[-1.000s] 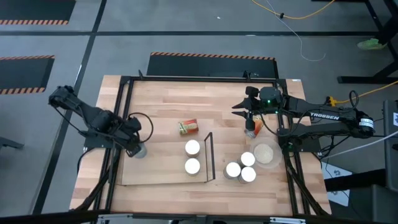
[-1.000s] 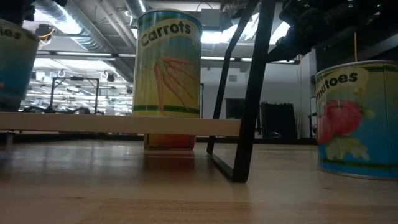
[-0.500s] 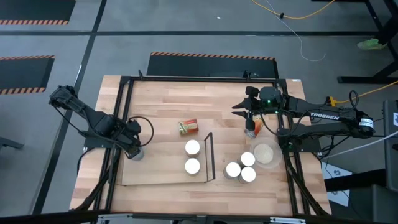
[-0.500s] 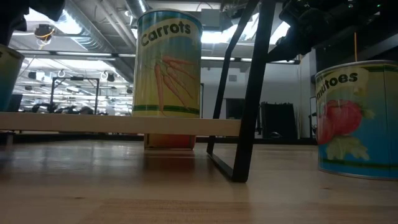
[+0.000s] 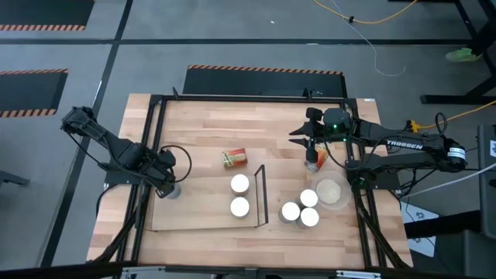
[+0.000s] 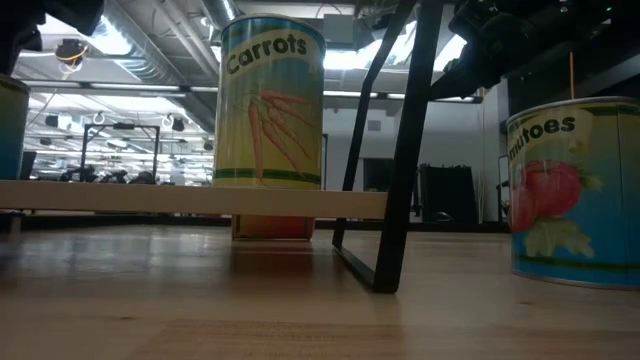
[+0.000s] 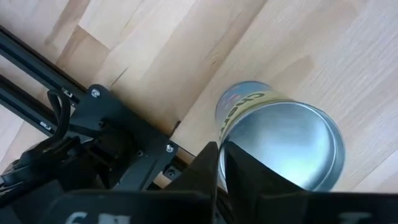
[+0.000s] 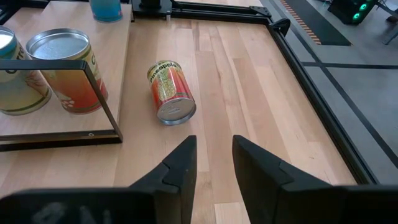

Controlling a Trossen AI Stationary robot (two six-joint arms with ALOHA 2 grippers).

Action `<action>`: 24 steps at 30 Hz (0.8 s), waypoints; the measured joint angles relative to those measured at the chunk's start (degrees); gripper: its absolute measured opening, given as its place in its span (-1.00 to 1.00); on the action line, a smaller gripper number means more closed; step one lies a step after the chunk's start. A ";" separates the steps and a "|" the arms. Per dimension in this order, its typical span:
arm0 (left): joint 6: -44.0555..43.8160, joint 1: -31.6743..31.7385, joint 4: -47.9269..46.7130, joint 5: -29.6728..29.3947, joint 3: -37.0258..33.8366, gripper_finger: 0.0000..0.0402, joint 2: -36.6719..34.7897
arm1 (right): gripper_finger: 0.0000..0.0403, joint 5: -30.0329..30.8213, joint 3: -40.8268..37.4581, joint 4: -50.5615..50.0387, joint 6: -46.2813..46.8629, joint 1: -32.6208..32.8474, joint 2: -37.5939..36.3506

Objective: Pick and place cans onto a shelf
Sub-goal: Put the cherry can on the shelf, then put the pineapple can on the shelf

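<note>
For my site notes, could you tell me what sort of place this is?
Probably a robotics lab or industrial workshop: the wooden table stands on a grey floor with orange-and-black hazard-striped mats, loose cables trail nearby, and exposed ceiling ducts show behind.

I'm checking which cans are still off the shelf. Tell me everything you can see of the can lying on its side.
The tipped can lies on its side on the bare wooden tabletop, just off the shelf board and near its black frame. It is a small cylinder with a red-and-yellow label lettered like "pineapple" and a silvery round end. Nothing touches it; in the right wrist view it lies ahead of the right gripper's fingers.
</note>
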 joint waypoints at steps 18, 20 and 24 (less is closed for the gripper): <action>-0.01 0.00 -0.15 0.33 0.44 -0.75 -0.81 | -0.46 0.00 -0.01 0.00 0.00 0.00 -0.02; -0.01 0.00 -0.10 0.12 1.48 -0.77 -1.19 | -0.46 0.00 0.00 0.00 0.00 -0.01 0.00; -0.01 0.03 0.12 -0.45 4.31 -0.78 -1.70 | -0.46 0.00 -0.01 0.45 0.00 0.01 0.00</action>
